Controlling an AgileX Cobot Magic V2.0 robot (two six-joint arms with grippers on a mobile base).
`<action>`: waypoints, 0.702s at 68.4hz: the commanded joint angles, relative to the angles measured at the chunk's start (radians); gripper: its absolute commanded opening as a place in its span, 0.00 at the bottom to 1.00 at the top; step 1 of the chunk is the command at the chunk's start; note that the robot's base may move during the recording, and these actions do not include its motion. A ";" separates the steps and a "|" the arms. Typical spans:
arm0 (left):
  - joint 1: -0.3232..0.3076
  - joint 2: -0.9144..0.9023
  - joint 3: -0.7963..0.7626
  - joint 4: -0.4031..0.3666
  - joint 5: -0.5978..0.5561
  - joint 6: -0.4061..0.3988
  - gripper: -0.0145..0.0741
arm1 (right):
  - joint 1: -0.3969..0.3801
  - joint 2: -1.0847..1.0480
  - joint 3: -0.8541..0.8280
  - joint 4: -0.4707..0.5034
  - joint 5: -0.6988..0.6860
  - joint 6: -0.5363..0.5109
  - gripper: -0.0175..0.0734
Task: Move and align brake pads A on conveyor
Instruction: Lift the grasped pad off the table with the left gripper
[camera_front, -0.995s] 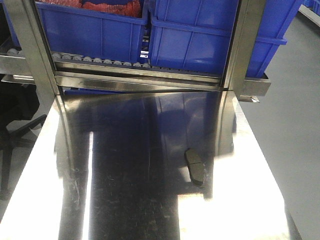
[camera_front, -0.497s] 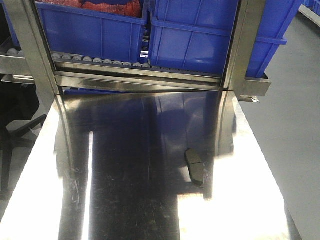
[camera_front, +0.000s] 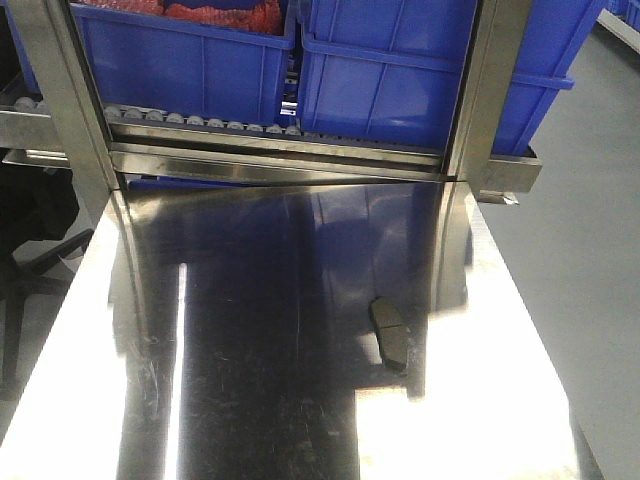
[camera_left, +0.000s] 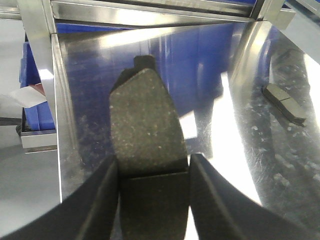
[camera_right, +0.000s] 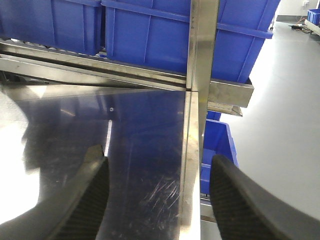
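Note:
In the left wrist view my left gripper (camera_left: 154, 161) is shut on a brake pad (camera_left: 145, 117). Its grey-brown speckled face points up and away from me, above the shiny steel table (camera_left: 85, 105). A second brake pad (camera_left: 285, 103) lies flat on the table to the right; the front view shows the same pad (camera_front: 390, 335) near the table's right side. My right gripper (camera_right: 159, 162) is open with nothing between its fingers, hovering over the table's right edge (camera_right: 190, 150). The conveyor is behind the table. Neither gripper appears in the front view.
Blue bins (camera_front: 390, 80) stand on a roller rack (camera_front: 200, 125) behind the table, framed by steel uprights (camera_front: 490, 90). Another blue bin (camera_right: 217, 145) sits below the table's right edge. Grey floor (camera_front: 590, 260) lies to the right and a dark chair (camera_front: 30, 250) stands at the left.

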 joint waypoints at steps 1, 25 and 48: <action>-0.003 0.008 -0.028 0.007 -0.089 -0.006 0.16 | -0.006 0.012 -0.025 0.001 -0.075 -0.002 0.66; -0.003 0.008 -0.028 0.007 -0.089 -0.006 0.16 | -0.006 0.085 -0.032 0.134 -0.061 -0.020 0.66; -0.003 0.008 -0.028 0.007 -0.089 -0.006 0.16 | -0.005 0.557 -0.253 0.497 0.000 -0.513 0.66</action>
